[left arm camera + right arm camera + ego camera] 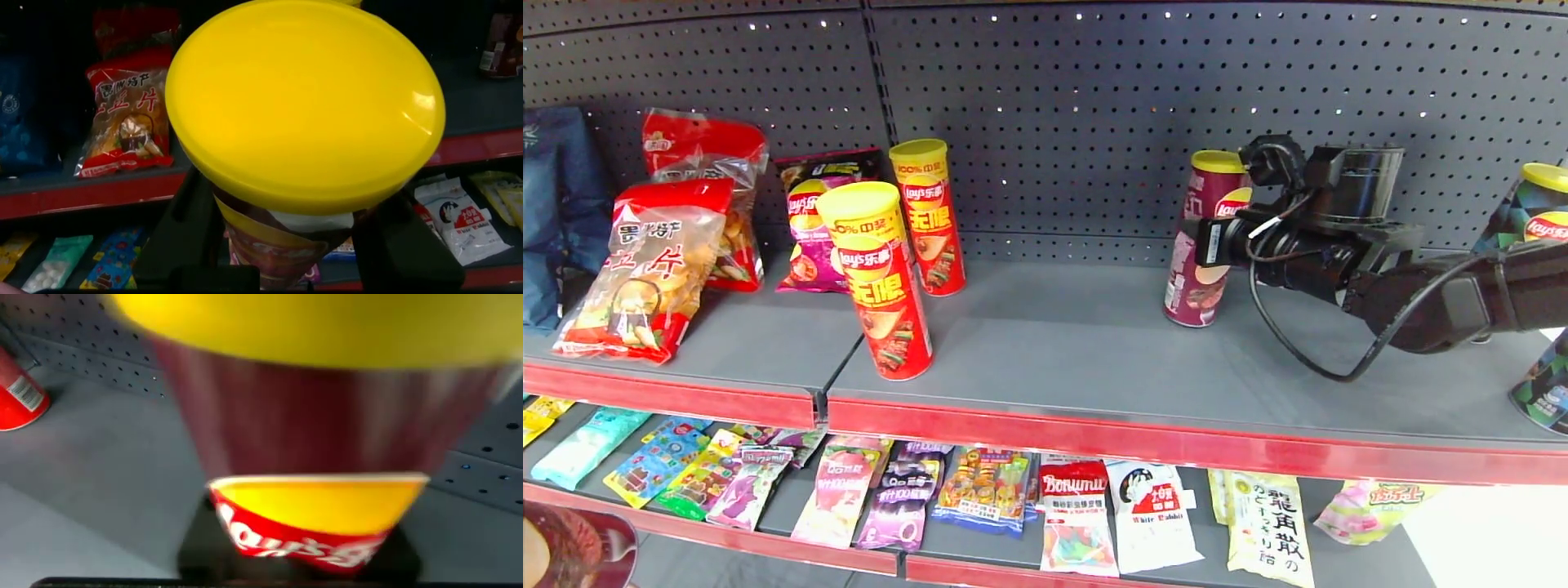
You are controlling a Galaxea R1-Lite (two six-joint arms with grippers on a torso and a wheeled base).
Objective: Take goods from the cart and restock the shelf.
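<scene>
- Head view: grey upper shelf (1094, 343), red-edged and backed by a dark pegboard panel (1094, 106), carries the stock. The lower shelf (1347, 559) beneath holds rows of flat sweet packets.
- Right arm (1421, 294) lies in from the right above the upper shelf. The right claw (1217, 237) is clamped round the upper body of the maroon chip can (1196, 282).
- That can sits slightly tilted toward the back of the upper shelf. Its base touches the shelf.
- Left wrist view: left claw (286, 245) holds a yellow-lidded can (302, 98) between its two dark fingers (176, 237). It is in front of the shelving, lid toward the camera.
- Two red snack bags (645, 269) (707, 188) lean at the left end of the upper shelf, with a purple chip bag (817, 220) just beside them.
- Two red chip cans stand upright: one (882, 282) near the front edge, the other (931, 216) behind it, next to the purple bag.
- Two dark teal cans occupy the right end, one (1535, 208) behind the arm and one (1543, 392) at the front.
</scene>
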